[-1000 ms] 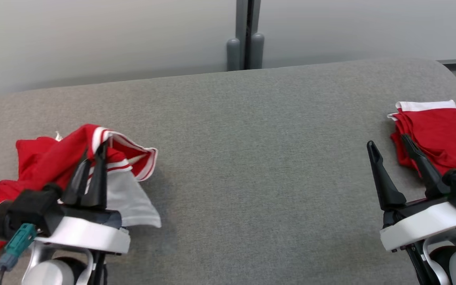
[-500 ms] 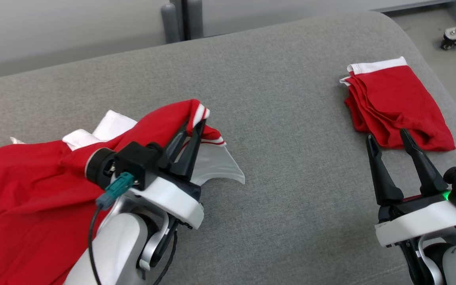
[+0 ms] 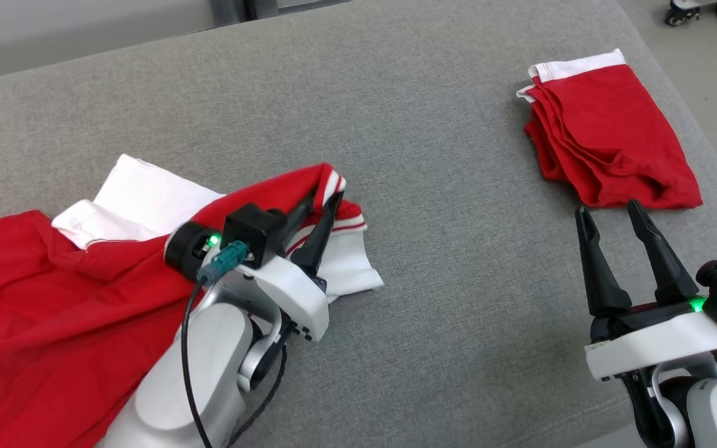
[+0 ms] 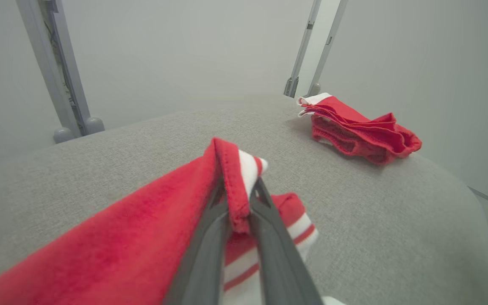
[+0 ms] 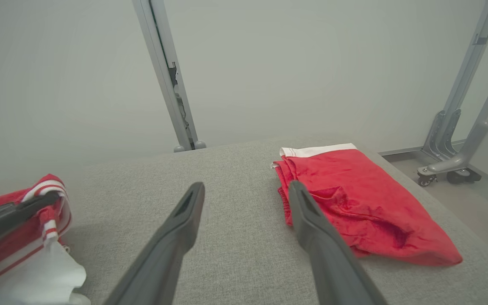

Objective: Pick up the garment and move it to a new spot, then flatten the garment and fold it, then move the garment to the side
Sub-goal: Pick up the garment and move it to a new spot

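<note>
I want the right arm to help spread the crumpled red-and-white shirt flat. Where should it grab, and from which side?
Probably the white flap of the red-and-white shirt, beside the striped cuff pinched in the left end effector. Its free edge hangs rippled below the cuff, facing the open right end effector, so come in low from the robot's right.

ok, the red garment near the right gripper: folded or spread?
Folded. The red garment lies as a compact stack on the grey cushion, layered edges showing along one side.
</note>
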{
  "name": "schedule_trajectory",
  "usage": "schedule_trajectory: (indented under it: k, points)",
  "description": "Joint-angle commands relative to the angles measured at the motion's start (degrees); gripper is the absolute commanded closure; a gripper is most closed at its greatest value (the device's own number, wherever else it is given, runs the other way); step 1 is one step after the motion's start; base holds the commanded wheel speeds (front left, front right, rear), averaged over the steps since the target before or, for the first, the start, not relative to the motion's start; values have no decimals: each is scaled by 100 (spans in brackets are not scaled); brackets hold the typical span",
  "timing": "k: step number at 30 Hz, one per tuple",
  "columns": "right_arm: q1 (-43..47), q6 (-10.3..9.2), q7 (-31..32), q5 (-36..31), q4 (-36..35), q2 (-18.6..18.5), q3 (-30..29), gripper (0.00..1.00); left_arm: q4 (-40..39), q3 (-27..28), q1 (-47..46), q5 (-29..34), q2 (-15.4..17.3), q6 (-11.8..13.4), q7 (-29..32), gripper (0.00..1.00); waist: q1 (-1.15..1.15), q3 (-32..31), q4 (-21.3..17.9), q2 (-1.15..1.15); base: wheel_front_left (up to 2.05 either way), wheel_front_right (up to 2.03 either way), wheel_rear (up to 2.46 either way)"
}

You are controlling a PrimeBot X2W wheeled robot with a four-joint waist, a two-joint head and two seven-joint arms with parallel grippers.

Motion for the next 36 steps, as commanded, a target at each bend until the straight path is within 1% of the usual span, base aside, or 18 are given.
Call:
schedule_trajectory:
  k: [1, 2, 3, 6, 8, 11, 15, 16, 21, 25, 29, 32, 36]
  points:
    - [-78, 1, -35, 8, 33, -8, -7, 0, 78, 32, -117, 34, 26, -44, -57, 43, 0, -41, 45, 0, 0, 0, 0]
    - [-74, 1, -31, -3, 42, -9, -7, 0, 134, 41, -153, 30, 15, -39, -112, 6, 0, -70, 70, 0, 0, 0, 0]
    - [-77, 1, -26, -8, 51, -10, -4, 0, 188, 48, -197, 32, 9, -37, -160, 0, 0, -99, 99, 0, 0, 0, 0]
    - [-83, 1, 8, -51, 73, -8, -4, 0, 298, 96, -191, -29, -4, -35, -346, 0, 0, -221, 199, 0, 0, 0, 0]
    - [-60, 1, 43, -67, 82, -10, -3, 0, 300, 151, -63, -85, -4, 18, -469, 0, 0, -324, 276, 0, 0, 0, 0]
    - [23, 1, 98, -113, 69, -14, -28, 0, 166, 328, 174, -184, 52, 146, -651, 0, 0, -481, 421, 0, 0, 0, 0]
    - [117, 1, 179, -137, 3, -36, -101, 0, -218, 716, 546, -320, 246, 393, -819, 0, 0, -668, 666, 0, 0, 0, 0]
    - [117, 1, 179, -137, 3, -36, -101, 0, -218, 716, 546, -320, 246, 393, -819, 0, 0, -668, 666, 0, 0, 0, 0]
    - [236, 1, 287, -146, -103, -68, -169, 0, -799, 1355, 1025, -471, 623, 715, -897, 0, 0, -814, 990, 0, 0, 0, 0]
    - [290, 1, 389, -165, -192, -96, -254, 0, -1183, 1858, 1379, -627, 874, 836, -918, 0, 0, -860, 1241, 0, 0, 0, 0]
    - [321, 1, 479, -172, -222, -137, -230, 0, -1470, 2274, 1738, -828, 1051, 829, -925, 0, 0, -959, 1424, 0, 0, 0, 0]
    - [371, 1, 536, -166, -230, -173, -226, 0, -1645, 2543, 2060, -1017, 1194, 743, -929, 0, 0, -1054, 1519, 0, 0, 0, 0]
    - [436, 1, 592, -151, -238, -204, -231, 0, -1852, 2802, 2483, -1197, 1307, 609, -929, 0, 0, -1188, 1614, 0, 0, 0, 0]
